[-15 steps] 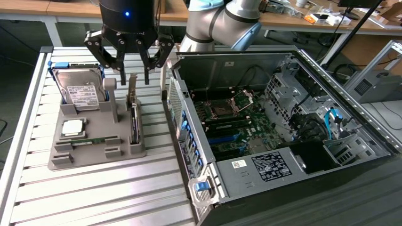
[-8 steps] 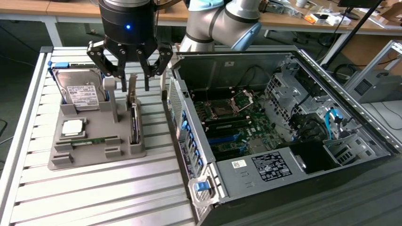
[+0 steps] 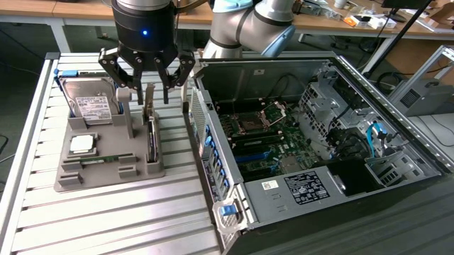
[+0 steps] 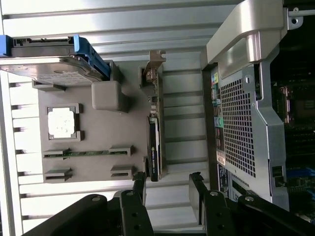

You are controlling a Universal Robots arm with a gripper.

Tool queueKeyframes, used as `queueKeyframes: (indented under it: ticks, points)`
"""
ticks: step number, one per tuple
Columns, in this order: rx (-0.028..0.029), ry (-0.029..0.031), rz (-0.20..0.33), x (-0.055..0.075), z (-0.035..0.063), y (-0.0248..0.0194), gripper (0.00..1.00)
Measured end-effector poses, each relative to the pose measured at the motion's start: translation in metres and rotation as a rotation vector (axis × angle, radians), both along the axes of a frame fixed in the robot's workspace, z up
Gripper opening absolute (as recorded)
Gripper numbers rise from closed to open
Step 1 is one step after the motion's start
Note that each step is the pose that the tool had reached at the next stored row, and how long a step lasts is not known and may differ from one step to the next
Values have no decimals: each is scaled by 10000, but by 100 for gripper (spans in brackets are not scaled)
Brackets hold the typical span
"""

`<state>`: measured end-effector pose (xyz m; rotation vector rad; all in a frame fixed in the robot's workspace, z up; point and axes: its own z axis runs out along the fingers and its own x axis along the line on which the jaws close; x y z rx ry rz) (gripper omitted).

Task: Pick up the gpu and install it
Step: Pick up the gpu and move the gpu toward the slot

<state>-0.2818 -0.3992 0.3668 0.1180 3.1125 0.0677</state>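
Note:
The gpu (image 3: 151, 135) stands on edge in a slot along the grey tray's (image 3: 106, 179) side nearest the computer case. It is a thin dark card with a silver bracket at its far end. In the wrist view the gpu (image 4: 154, 132) is seen from above, edge-on, with the bracket toward the hard drive's end of the tray. My gripper (image 3: 149, 90) hangs above the card's near end, open, with nothing between its fingers. Its black fingertips (image 4: 139, 181) reach into the wrist view, and the gripper (image 4: 167, 184) stands apart from the card.
The tray also holds a silver hard drive (image 3: 89, 98), a CPU chip (image 3: 83, 142) and a green RAM stick (image 3: 99, 158). The open computer case (image 3: 319, 133) lies at the exterior view's right, motherboard (image 3: 262, 138) exposed. Its perforated rear wall (image 4: 236, 128) stands close beside the gpu.

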Motion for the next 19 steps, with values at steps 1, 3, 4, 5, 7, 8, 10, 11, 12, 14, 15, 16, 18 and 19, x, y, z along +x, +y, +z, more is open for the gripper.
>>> queueKeyframes:
  ticks: [1,3,4,5,7,8,10,11,12,14,15,16,18,19]
  points:
    - [0,0,0,0,-1,0,48]
    - [0,0,0,0,-4,1,48]
    - [0,0,0,0,-6,2,48]
    - [1,-2,0,0,-9,3,48]
    - [1,-2,0,0,-12,7,48]
    - [0,0,0,0,-13,8,48]
    - [0,0,0,0,-15,11,48]
    - [0,0,0,0,-17,13,48]
    - [0,-1,0,0,-19,14,48]
    - [0,0,0,-2,-23,18,48]
    - [0,0,0,-3,-26,21,48]
    - [0,0,0,-4,-29,23,48]
    - [0,1,0,-5,-35,26,48]
    - [0,1,0,-6,-38,27,48]
